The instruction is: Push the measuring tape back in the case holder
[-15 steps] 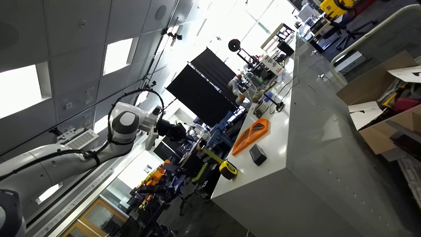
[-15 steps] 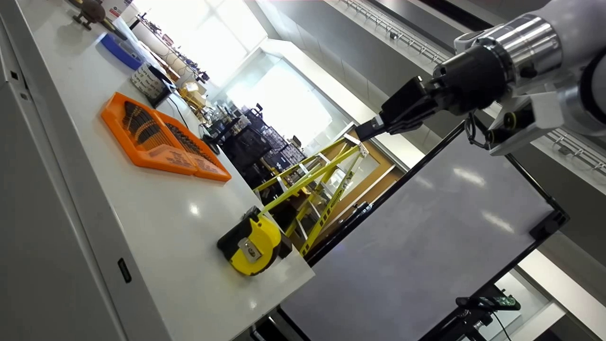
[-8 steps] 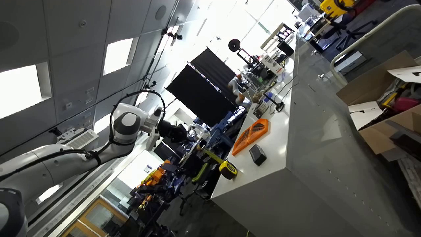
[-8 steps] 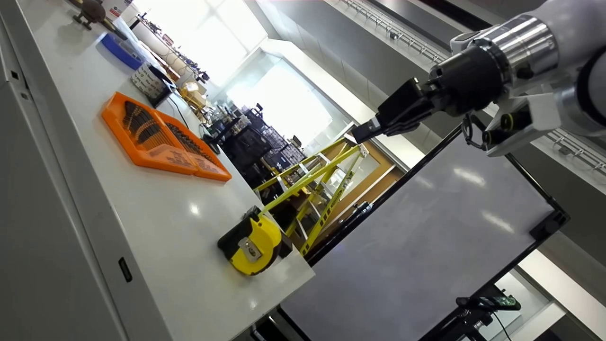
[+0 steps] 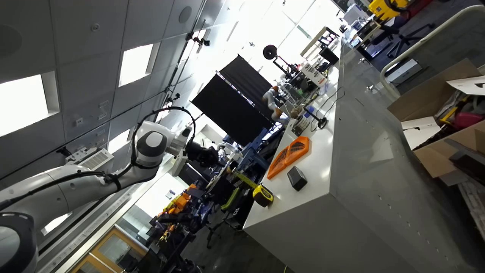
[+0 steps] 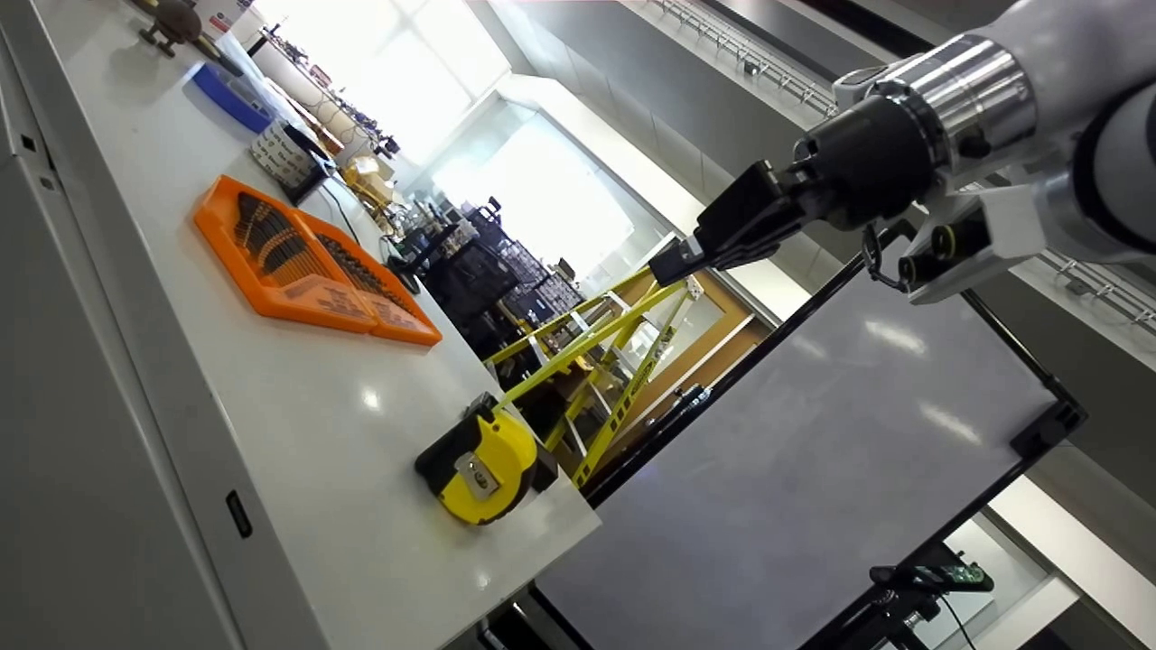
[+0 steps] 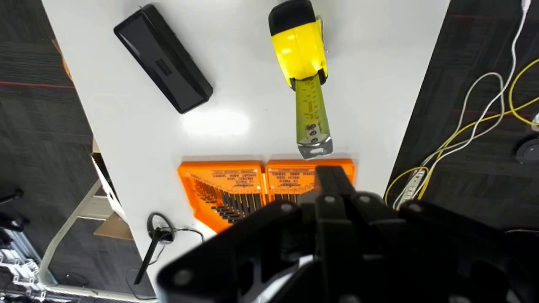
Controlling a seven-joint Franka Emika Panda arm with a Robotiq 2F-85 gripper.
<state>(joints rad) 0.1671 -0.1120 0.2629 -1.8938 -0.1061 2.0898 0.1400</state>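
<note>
Lower and further left in an exterior view than a second ago, the gripper [image 6: 664, 268] hangs while the measuring tape [image 6: 483, 465] stays put. Those fingers [image 7: 328, 179] look pressed together on nothing. In the wrist view, the case [image 7: 299, 52] sits upper centre, its blade [image 7: 311, 109] running down the frame, hook end [image 7: 315, 150] facing the fingertips but well apart; I'd judge the push goes up that axis.

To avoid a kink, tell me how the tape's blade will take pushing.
The blade is probably stiff lengthwise: it juts out straight. A narrow strip, it may buckle if pushed askew. The case might slide on the glossy tabletop.
</note>
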